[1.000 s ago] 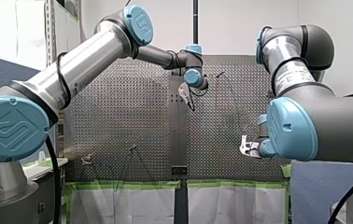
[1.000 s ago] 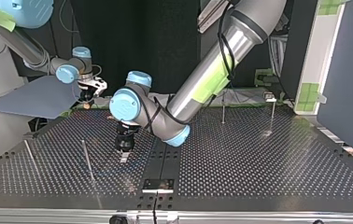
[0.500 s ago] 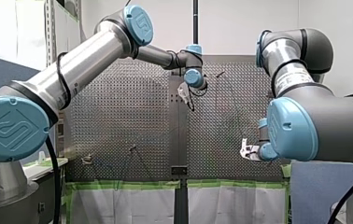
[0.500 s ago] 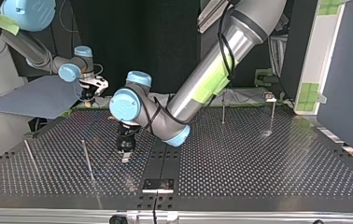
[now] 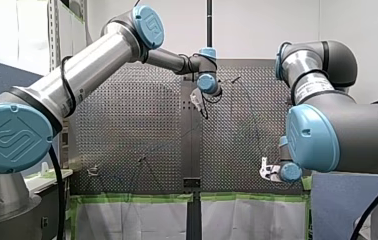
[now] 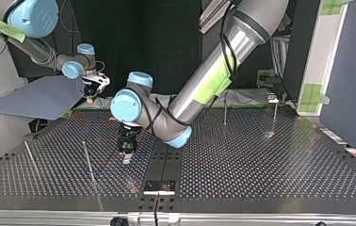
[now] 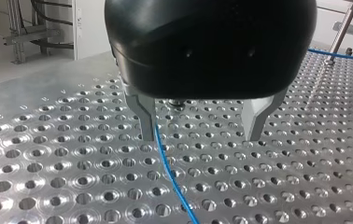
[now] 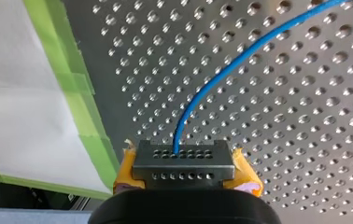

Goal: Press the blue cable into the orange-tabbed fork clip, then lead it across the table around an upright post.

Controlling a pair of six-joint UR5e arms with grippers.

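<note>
My right gripper (image 5: 265, 169) lower, blue cable (image 8: 221, 73) ahead.

Bright indoor light, prob. overhead, glare on table (image 7: 34, 158) holes, dark bg in top view

Tabletop (image 7: 48, 186): made of perforated metal, finished satin-bright; blue cable (image 7: 167, 163): sheathed in smooth plastic; left hand (image 7: 201, 137): cased in glossy black plastic

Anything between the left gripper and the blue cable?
Nothing visible. In the left wrist view the blue cable lies on the perforated table just inside one finger of my open left gripper; an upright post stands beside it at the upper right.
</note>
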